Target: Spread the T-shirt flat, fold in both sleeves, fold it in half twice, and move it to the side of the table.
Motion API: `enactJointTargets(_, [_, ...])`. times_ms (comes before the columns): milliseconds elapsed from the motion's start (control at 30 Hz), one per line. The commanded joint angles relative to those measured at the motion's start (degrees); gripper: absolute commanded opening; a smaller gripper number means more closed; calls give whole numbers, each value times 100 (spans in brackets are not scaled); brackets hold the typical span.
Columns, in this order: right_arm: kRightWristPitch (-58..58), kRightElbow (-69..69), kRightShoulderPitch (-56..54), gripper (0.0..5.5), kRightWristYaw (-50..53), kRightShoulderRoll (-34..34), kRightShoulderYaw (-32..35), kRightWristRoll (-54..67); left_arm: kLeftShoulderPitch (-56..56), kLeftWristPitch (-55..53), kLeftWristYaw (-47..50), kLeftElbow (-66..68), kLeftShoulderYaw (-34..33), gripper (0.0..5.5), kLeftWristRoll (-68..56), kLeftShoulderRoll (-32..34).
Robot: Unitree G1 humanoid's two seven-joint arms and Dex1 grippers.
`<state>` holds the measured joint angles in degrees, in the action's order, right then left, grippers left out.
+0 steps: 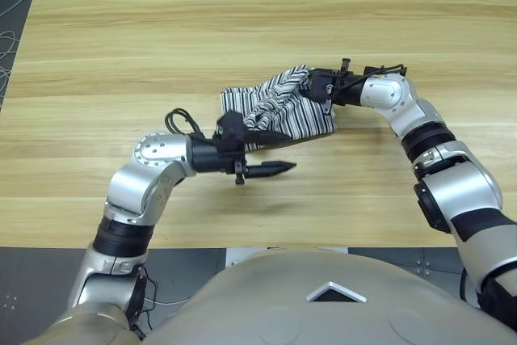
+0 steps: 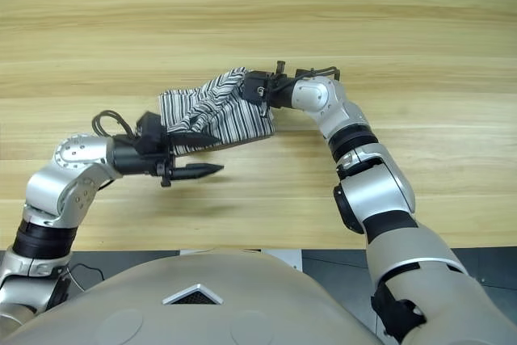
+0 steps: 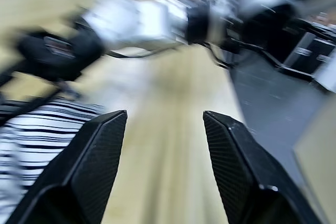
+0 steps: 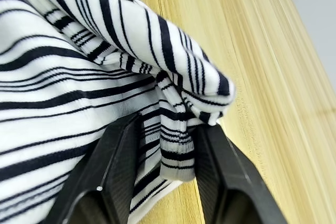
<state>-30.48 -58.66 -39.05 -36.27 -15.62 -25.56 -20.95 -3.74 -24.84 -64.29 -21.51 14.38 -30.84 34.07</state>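
T-shirt (image 4: 63,77) in right hand (image 4: 167,141)

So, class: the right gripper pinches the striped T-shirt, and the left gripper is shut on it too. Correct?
Not quite. The left gripper is open, holding nothing, as the left wrist view shows; the right gripper does pinch the T-shirt.

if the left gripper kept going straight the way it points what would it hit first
Nothing close: the left gripper faces bare table, the T-shirt off to its side. Farther on probably the right forearm; height unclear.
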Motion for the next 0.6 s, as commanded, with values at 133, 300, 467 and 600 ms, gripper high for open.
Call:
enactJointTargets(133, [229, -153, 257, 165, -157, -64, -146, -178, -388, 92, 66, -388, 699, 270, 727, 447])
enactJointTargets(300, [235, -143, 279, 165, -190, -54, -144, -156, -235, 422, 361, 477, 737, 270, 1288, 292])
enactJointTargets(467, [232, -136, 298, 165, -218, -85, -144, -149, 5, 647, 436, 1062, 411, 270, 1290, 159])
enactJointTargets(600, [235, -155, 273, 165, -215, -87, -163, -158, 427, 622, 482, 1728, -408, 270, 788, 12])
